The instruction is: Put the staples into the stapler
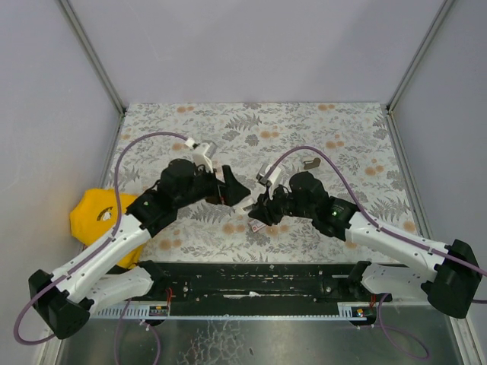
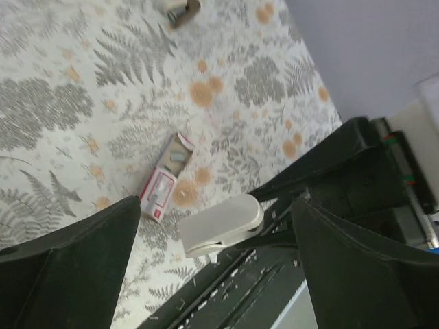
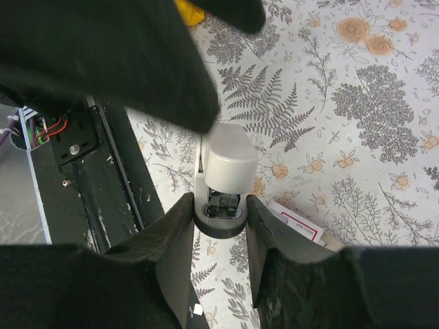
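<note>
While both arms bend inward from the bottom corners to meet mid-frame, the staples (image 1: 256, 226) lie flat on the bench (image 1: 319, 129) just below the right gripper (image 3: 219, 202). Its fingers are clenched on one end of the stapler (image 3: 225, 161). Farther up, the left gripper (image 2: 216, 205) hangs with fingers spread wide either side of the stapler, clear of it.

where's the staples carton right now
Left wrist view: the staples carton lies flat near the floral table's front centre, just beside the white stapler.

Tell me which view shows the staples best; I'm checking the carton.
Left wrist: the staples lie fully in view, one carton end apparently open. Right wrist shows only part; top external barely shows them.
</note>
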Controlling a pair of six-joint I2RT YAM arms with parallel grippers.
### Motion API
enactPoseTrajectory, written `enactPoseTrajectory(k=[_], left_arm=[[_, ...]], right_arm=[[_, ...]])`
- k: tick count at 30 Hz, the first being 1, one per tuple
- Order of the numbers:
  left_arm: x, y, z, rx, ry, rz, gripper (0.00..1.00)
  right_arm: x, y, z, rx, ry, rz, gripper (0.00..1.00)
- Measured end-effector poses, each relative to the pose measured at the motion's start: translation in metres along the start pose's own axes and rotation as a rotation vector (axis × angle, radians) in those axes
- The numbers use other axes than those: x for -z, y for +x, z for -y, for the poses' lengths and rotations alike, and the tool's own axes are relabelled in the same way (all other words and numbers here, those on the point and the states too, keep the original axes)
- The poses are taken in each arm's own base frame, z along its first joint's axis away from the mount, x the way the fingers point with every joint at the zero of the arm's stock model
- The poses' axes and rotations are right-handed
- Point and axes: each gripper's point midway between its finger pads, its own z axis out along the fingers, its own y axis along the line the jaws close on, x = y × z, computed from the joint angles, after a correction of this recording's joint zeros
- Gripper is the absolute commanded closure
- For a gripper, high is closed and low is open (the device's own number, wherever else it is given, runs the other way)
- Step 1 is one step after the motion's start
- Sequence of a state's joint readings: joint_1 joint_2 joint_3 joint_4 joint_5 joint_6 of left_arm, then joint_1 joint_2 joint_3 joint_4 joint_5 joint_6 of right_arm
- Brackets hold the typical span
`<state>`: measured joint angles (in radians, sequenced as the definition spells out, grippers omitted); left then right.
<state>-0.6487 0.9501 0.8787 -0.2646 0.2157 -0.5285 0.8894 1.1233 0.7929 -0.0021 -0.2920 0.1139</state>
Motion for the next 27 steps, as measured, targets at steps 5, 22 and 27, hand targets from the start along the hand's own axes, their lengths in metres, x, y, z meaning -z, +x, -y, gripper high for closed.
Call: enactPoseTrajectory(k=[5,22,27], left_arm=[[-0.014,0.029,0.004,-0.020,-0.031,-0.106,0.11],[-0.026,0.049,-0.015,-0.031,-0.174,-0.147,0.17],[-0.019,0.041,-0.019,-0.018,-0.213,-0.104,0.17]], right_arm=[[-0.001,-0.002,-0.002,0.028,-0.008,0.009,1.00],[-0.001,-0.002,0.000,0.069,0.007,0.008,1.00],[0.003,-0.002,-0.001,0.075,0.007,0.020,1.00]])
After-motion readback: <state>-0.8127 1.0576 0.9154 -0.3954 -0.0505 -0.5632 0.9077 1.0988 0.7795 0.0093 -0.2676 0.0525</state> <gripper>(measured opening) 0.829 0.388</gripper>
